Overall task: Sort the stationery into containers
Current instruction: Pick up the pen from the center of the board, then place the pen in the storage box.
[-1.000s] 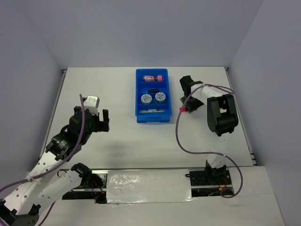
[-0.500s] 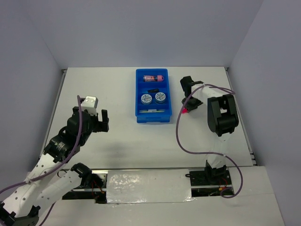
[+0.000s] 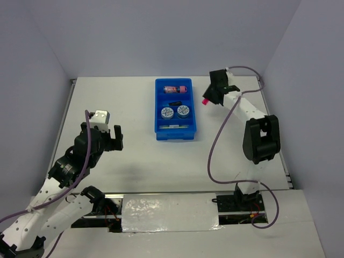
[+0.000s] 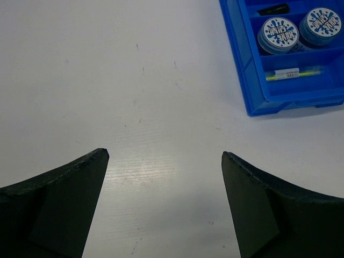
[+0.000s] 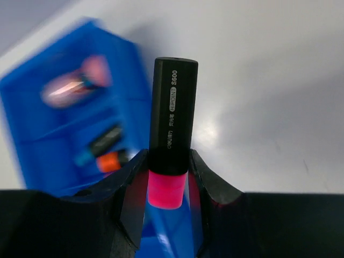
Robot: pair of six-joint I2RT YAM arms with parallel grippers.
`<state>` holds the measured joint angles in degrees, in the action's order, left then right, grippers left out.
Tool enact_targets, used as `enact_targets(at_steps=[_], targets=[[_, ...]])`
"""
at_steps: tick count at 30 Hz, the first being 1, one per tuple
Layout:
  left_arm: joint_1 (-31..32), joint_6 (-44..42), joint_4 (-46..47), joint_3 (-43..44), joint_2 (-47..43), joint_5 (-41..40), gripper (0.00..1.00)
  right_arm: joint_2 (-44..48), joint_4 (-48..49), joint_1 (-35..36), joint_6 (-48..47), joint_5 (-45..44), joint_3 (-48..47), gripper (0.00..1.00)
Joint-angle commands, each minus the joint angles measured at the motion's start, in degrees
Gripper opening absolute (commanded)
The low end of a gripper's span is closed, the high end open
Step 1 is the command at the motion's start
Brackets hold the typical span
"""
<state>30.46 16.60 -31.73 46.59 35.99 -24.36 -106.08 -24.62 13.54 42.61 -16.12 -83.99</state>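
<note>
One pink-ended marker (image 5: 173,113) is clamped by the right gripper (image 5: 168,180), best released low into the tray (image 5: 48,148) compartment to its left; the left gripper (image 4: 165,153) is spread wide.

**Table** (image 3: 134,161): flat white matt top, closed in by pale walls on the far, left and right sides. A thin metal strip (image 3: 63,121) runs along the left edge, and another runs along the right. In the left wrist view, fine dark specks and short scratches mark the surface.

**Tray** (image 3: 175,136): bright blue, rectangular, resting directly on the top near the middle of the far half. Its long side points away from the arms, and it is divided crosswise into four compartments.

**Near edge:** left base (image 3: 91,198) and right base (image 3: 244,196), with a crinkled silvery sheet (image 3: 169,214) lying between them.
</note>
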Motion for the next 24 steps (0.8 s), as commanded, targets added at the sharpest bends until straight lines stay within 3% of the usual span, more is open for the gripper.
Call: enact_targets(at_steps=[1,2,6,8,13,18,24], targets=[[-0.1,0.0,2.3,0.0,-0.8,-0.4,0.99,0.7,15.6,1.0,-28.5,21.3,-8.5,0.16],[-0.2,0.0,2.4,-0.1,-1.0,-0.6,0.99,-0.3,12.1,1.4,-34.6,22.1,-11.0,0.16],[-2.9,-0.2,3.2,-0.2,-0.8,2.1,0.99,-6.3,2.7,2.5,-52.4,40.9,-23.3,0.18],[-4.7,-0.3,3.4,-0.4,-0.5,3.7,0.99,-9.3,-3.2,4.3,-63.5,44.7,-29.6,0.20],[-5.8,-0.3,3.3,-0.3,0.6,4.1,0.99,-15.7,-13.2,10.2,-88.5,35.5,-39.7,0.20],[-6.6,-0.3,3.6,-0.4,0.8,4.8,0.99,-18.4,-16.4,11.2,-99.2,37.2,-38.8,0.17],[-7.8,-0.5,4.0,-0.4,1.9,6.5,0.99,-17.9,-13.1,11.2,-102.3,38.8,-33.7,0.17]])
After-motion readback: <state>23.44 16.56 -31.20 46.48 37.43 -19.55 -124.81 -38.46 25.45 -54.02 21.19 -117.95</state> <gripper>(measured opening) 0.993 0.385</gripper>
